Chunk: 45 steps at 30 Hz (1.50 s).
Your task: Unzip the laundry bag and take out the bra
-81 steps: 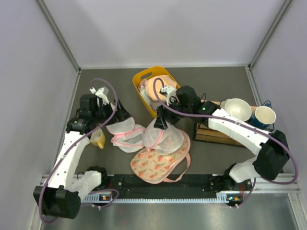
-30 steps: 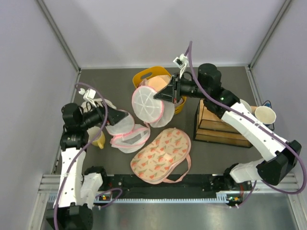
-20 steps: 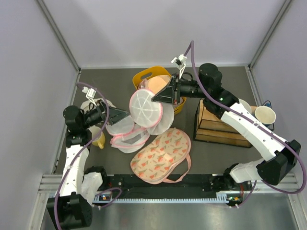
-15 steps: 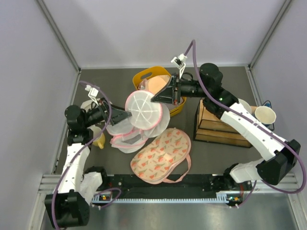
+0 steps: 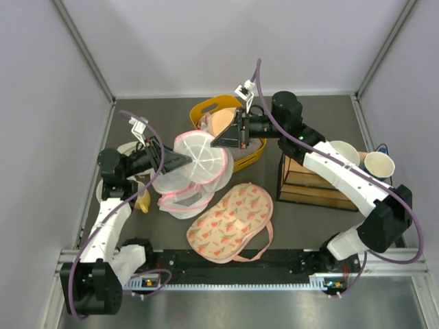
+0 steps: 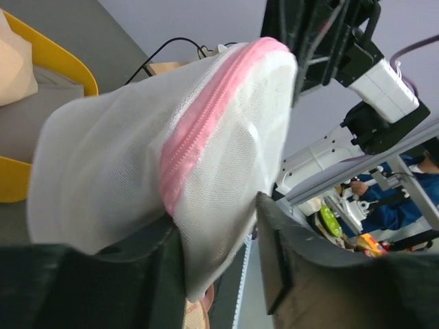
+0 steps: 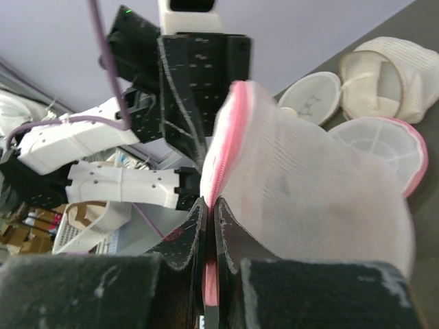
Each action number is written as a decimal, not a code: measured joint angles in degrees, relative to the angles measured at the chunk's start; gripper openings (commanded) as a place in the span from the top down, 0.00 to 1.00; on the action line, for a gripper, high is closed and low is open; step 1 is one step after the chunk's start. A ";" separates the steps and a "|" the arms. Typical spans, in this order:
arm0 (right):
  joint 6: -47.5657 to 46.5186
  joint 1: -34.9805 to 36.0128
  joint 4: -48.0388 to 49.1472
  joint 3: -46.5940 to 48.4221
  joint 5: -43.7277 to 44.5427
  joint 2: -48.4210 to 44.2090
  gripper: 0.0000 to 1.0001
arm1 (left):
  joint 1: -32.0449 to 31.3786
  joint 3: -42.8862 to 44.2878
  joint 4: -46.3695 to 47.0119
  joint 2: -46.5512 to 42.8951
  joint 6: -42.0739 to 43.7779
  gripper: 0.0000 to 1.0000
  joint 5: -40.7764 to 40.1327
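Observation:
The laundry bag [image 5: 199, 156], a white mesh clamshell edged with a pink zipper [image 6: 199, 137], hangs in the air over the table's left middle. My right gripper [image 5: 218, 142] is shut on its pink edge, and in the right wrist view the jaws [image 7: 212, 203] pinch the zipper band with the dome [image 7: 322, 205] bulging to the right. My left gripper [image 5: 184, 161] reaches in from the left. Its fingers press the mesh [image 6: 137, 151] from both sides near the gripper's tips [image 6: 218, 219]. Nothing coloured shows through the mesh.
A yellow basket [image 5: 206, 110] with a pale peach bra [image 5: 221, 123] stands behind. Other mesh bags [image 5: 184, 199] and a printed peanut-shaped pouch [image 5: 230, 223] lie below. A small mustard thing [image 5: 141, 201] sits by the left arm. At the right are a wooden box [image 5: 309, 186], bowl [image 5: 339, 154] and cup [image 5: 378, 164].
The right arm carried the raised bag leftward. The left gripper came up to meet it, and its wide-open jaws closed onto the mesh.

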 measured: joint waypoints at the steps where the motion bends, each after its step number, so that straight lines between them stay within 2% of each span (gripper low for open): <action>1: 0.02 -0.11 0.02 -0.09 0.26 0.35 1.00 | 0.13 0.15 -0.24 -0.11 0.00 0.81 0.46; 4: 0.24 -1.49 -0.07 -0.81 1.60 0.74 1.00 | 0.17 1.51 -4.63 -1.55 2.03 1.00 0.83; 5: 0.33 -1.70 -0.13 -1.05 2.03 0.92 0.87 | 0.09 2.34 -6.58 -2.27 3.34 1.00 0.81; 8: 0.57 -2.16 -1.57 -1.01 4.61 1.68 0.26 | -0.22 5.53 -14.29 -4.33 8.17 1.00 -0.26; 11: -1.38 -2.25 -8.37 0.20 11.02 2.14 0.15 | -0.44 8.50 -22.82 -4.96 11.52 1.00 -4.98; 18: -6.97 -0.79 -16.20 -3.19 30.36 -2.75 0.21 | -0.44 12.81 -38.38 -3.65 9.88 1.00 -20.81; 21: -9.09 3.65 -16.50 -6.05 36.79 -6.62 0.24 | -0.42 12.81 -41.99 -3.43 6.27 1.00 -25.81; 25: -10.47 10.43 -14.82 -9.29 40.48 -8.48 0.30 | -0.42 12.81 -44.50 -3.45 2.64 1.00 -30.53; 29: -10.69 15.23 -13.75 -12.11 41.53 -7.89 0.36 | -0.44 12.81 -46.40 -3.63 -0.37 1.00 -33.94; 36: -10.86 19.30 -12.76 -10.10 41.35 -3.52 0.36 | -0.44 15.23 -52.98 -4.24 -1.46 1.00 -39.98; 45: -9.14 20.11 -6.12 -2.08 25.99 4.87 0.34 | -0.44 21.62 -61.02 -4.35 -0.87 1.00 -45.35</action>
